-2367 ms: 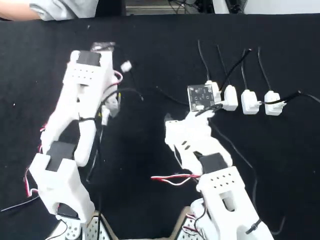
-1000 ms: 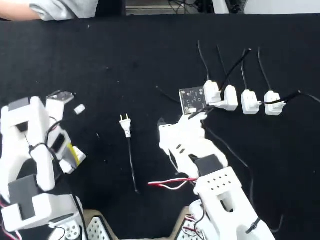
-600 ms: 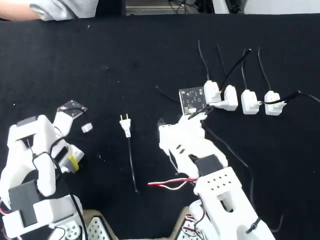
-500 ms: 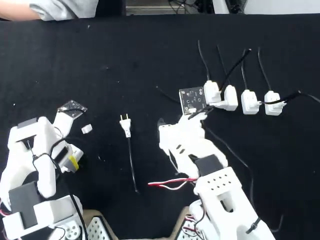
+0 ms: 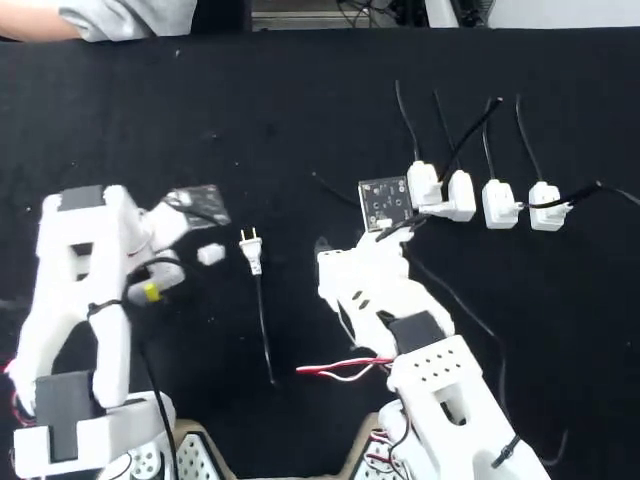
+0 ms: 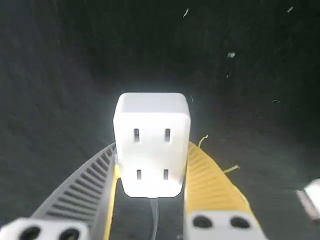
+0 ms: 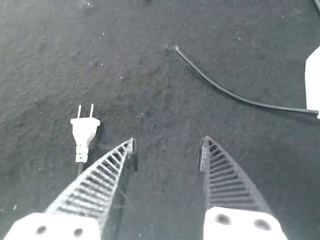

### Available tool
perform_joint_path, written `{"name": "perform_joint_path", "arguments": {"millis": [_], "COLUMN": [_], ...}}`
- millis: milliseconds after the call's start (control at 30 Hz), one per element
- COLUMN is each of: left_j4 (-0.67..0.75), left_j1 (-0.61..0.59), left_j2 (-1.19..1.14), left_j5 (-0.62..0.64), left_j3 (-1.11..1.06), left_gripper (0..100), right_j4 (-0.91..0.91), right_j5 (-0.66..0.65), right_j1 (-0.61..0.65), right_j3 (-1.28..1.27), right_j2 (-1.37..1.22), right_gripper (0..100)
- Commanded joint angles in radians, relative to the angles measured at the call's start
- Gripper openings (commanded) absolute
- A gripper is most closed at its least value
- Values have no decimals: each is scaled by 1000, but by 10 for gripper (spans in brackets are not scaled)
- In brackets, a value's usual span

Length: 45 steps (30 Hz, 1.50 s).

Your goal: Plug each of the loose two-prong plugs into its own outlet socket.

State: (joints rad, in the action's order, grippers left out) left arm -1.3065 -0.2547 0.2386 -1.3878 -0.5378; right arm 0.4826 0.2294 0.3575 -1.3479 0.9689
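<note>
A loose two-prong plug (image 5: 250,246) lies on the black table, its thin cord (image 5: 264,330) running toward the front edge. My left gripper (image 5: 197,252) hovers just left of it, shut on a small white outlet socket (image 5: 210,254). The left wrist view has that socket (image 6: 151,142) face-on between the fingers (image 6: 205,175), showing two pairs of slots. My right gripper (image 5: 335,255) stands open to the right of the plug with nothing between its fingers (image 7: 120,160). The plug (image 7: 85,131) lies beside one fingertip, prongs pointing away.
A row of white sockets (image 5: 498,203) with black cords plugged in sits at the right, behind the right arm's wrist camera board (image 5: 384,200). A loose black cord (image 7: 225,91) crosses the mat ahead of the right gripper. Red and white wires (image 5: 340,365) hang from the right arm.
The left arm has swung lower and to the right from the front-left corner, carrying the white socket close to the plug. The right arm and the plug have not moved.
</note>
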Motion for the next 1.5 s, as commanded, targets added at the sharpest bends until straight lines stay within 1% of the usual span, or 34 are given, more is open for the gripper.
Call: {"name": "perform_joint_path", "arguments": {"millis": [0, 133, 233, 300, 367, 433, 500, 600, 733, 767, 867, 933, 1000, 1100, 1200, 1267, 1333, 1400, 1467], "left_j4": [175, 384, 486, 523, 528, 534, 520, 463, 450, 450, 436, 425, 379, 295, 278, 272, 293, 353, 417], "left_j1": [99, 108, 111, 120, 127, 127, 125, 124, 104, 102, 81, 42, 5, -16, -42, -45, -47, -48, -54], "left_j2": [37, 37, 37, 37, 37, 37, 37, 46, 49, 49, 51, 38, 38, 43, 48, 38, 37, 40, 41], "left_j5": [-114, -164, -132, -87, -34, 18, 68, 86, 103, 127, 256, 379, 555, 836, 1049, 1148, 1201, 1241, 1313], "left_j3": [-8, -114, -153, -157, -150, -142, -122, -96, -2, 19, 74, 91, 59, 19, 13, 5, -35, -87, -125], "left_gripper": [30, 30, 30, 37, 95, 184, 249, 243, 238, 238, 238, 238, 238, 241, 242, 242, 242, 238, 238], "right_j4": [-28, -28, -28, -28, -28, -28, -28, -28, -28, -28, -28, -28, -28, -28, -28, -28, -28, -25, -21], "right_j5": [0, 0, 0, 0, 0, 0, 0, 0, 0, 0, 0, 0, 0, 5, 6, 6, 5, 2, 2], "right_j1": [8, 8, 8, 8, 8, 8, 8, 8, 8, 8, 11, 11, 11, 12, 12, 12, 12, 12, 20], "right_j3": [4, 4, 4, 4, 4, 4, 4, 4, 4, 4, 4, 4, 4, 4, 4, 4, 4, 13, 27], "right_j2": [28, 28, 28, 28, 28, 28, 28, 28, 28, 28, 28, 28, 28, 28, 28, 28, 28, 28, 27], "right_gripper": [194, 194, 194, 194, 194, 194, 194, 194, 194, 194, 194, 194, 194, 194, 194, 194, 194, 194, 194]}}
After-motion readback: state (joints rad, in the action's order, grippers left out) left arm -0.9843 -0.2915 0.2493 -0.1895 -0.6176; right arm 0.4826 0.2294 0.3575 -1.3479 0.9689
